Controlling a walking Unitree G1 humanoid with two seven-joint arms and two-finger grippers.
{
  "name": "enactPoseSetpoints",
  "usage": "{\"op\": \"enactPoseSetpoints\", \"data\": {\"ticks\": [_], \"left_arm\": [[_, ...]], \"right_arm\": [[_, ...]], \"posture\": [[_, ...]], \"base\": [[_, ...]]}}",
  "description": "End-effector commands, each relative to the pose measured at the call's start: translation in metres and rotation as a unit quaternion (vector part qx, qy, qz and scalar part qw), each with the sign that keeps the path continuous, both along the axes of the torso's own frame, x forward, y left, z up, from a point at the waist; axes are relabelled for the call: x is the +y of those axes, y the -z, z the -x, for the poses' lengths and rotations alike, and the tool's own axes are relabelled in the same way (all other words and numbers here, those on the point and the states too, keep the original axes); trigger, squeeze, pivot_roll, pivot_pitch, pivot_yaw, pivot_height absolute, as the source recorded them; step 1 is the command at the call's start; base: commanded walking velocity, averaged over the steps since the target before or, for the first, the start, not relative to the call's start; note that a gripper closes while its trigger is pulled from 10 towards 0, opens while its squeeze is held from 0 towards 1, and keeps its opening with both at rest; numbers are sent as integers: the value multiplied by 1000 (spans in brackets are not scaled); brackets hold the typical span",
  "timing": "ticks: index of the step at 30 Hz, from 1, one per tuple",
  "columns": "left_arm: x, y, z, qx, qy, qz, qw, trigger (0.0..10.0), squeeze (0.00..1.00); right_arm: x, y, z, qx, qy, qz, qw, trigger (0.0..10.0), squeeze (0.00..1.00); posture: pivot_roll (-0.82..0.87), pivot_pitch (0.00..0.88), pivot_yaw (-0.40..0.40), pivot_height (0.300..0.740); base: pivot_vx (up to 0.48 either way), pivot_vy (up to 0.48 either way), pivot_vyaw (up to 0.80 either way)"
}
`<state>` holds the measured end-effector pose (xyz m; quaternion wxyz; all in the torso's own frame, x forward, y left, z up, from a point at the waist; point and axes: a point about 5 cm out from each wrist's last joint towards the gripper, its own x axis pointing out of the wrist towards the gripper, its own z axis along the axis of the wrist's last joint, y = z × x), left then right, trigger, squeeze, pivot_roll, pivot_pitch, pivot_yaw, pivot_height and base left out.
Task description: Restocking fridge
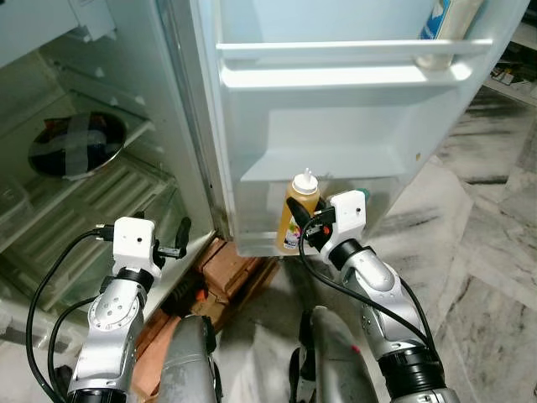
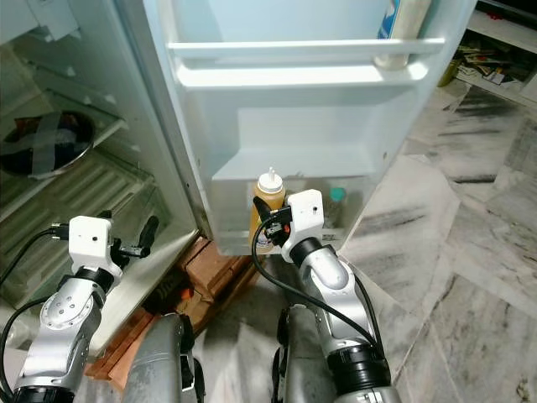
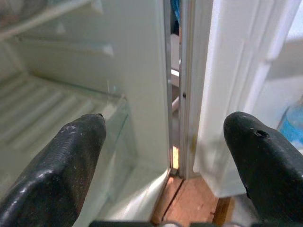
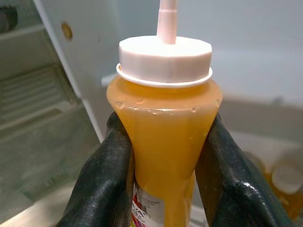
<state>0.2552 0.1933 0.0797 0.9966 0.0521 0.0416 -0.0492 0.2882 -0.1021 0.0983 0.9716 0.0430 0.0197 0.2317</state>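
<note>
The right gripper (image 1: 300, 225) clamped an upright yellow sauce bottle (image 1: 298, 214) just in front of the fridge door's (image 1: 336, 126) lowest shelf. Left of that door, the left gripper (image 1: 178, 243) stood wide apart.

Squeeze bottle (image 4: 163, 142) was translucent plastic with yellow-orange sauce, white faceted cap and nozzle, white label with red print. Right tool (image 4: 163, 184) fingers were matte black, wrist housing white, arm silver. Left tool (image 3: 165, 156) fingers also black. Fridge door (image 1: 336, 126) and its shelves were plain white. Floor (image 1: 487, 277) was grey-white streaked marble. Bricks (image 1: 231, 273) under the fridge were reddish-brown.
</note>
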Motion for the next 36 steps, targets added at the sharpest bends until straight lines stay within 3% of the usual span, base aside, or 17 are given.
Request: {"op": "enactPoseSetpoints", "data": {"ticks": [1, 16, 22, 32, 36], "left_arm": [[2, 2, 3, 6, -3, -5, 1000, 10000, 0], [3, 1, 1, 2, -11, -14, 1000, 10000, 0], [5, 1, 0, 2, -15, -18, 1000, 10000, 0], [4, 0, -3, -2, -15, -21, 1000, 10000, 0], [4, -2, 2, -3, -12, -20, 1000, 10000, 0]], "right_arm": [[0, -2, 1, -5, -4, -3, 1000, 10000, 0], [3, -12, -5, -31, -15, -14, 999, 10000, 0], [5, -15, -8, -49, -33, 8, 998, 10000, 0], [6, -18, -12, -56, -32, 0, 998, 10000, 0], [9, -20, -11, -72, -38, 12, 997, 10000, 0]], "posture": [[-2, 159, -19, 566], [4, 152, -19, 551], [10, 144, -21, 551], [11, 133, -20, 541], [11, 157, -29, 531]], "base": [[0, 0, 0], [0, 0, 0], [0, 0, 0], [0, 0, 0], [0, 0, 0]]}}
